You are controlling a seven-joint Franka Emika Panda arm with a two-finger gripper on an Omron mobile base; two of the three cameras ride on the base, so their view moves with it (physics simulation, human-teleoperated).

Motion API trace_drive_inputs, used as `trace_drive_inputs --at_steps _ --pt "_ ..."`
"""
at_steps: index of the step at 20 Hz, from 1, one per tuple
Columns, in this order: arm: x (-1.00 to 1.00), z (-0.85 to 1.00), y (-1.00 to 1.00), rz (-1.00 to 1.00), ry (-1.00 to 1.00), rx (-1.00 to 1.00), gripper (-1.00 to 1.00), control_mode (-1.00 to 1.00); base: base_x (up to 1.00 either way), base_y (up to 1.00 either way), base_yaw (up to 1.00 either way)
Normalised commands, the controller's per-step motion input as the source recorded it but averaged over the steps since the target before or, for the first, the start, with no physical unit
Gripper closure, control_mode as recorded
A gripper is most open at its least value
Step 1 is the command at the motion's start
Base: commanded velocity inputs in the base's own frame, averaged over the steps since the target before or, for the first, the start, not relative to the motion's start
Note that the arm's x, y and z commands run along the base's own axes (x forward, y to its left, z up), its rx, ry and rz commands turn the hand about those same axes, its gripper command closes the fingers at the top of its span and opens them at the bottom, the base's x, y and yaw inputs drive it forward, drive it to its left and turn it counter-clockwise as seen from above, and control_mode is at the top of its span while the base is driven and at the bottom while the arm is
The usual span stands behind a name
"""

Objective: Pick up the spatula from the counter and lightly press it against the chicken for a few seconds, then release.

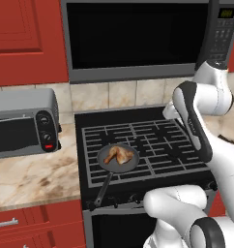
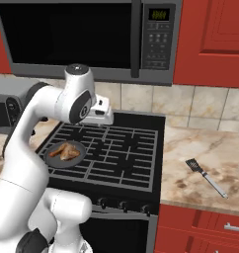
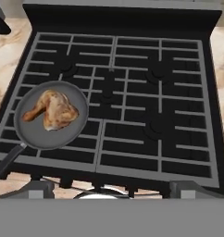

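Spatula (image 2: pixel 206 177) — dark slotted head, slim grey handle — lies flat on counter (image 2: pixel 200 143); fingers (image 3: pixel 185 189) apart.

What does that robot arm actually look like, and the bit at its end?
The arm is glossy white, built of smooth, rounded, tube-like segments, with dark grey bands and caps at the joints. Its tool is a small white block ending in two short grey fingers.

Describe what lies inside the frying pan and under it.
Inside the pan lies a browned chicken piece. Under it is the stove grate; the pan covers whatever lies below.
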Motion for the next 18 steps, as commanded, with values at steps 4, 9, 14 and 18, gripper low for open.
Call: trace_drive_inputs --at_steps 4,9,14,18 --pt "-0.15 0.0 -0.27 0.02 0.0 0.0 -1.0 -1.0 0.0 0.0 0.0" --pt "-0.16 0.0 -0.32 0.01 0.0 0.0 -1.0 -1.0 0.0 0.0 0.0" --pt "-0.13 0.0 -0.32 0.01 0.0 0.0 -1.0 -1.0 0.0 0.0 0.0" --pt "-0.12 0.0 -0.33 0.0 0.0 0.0 -1.0 -1.0 0.0 0.0 0.0"
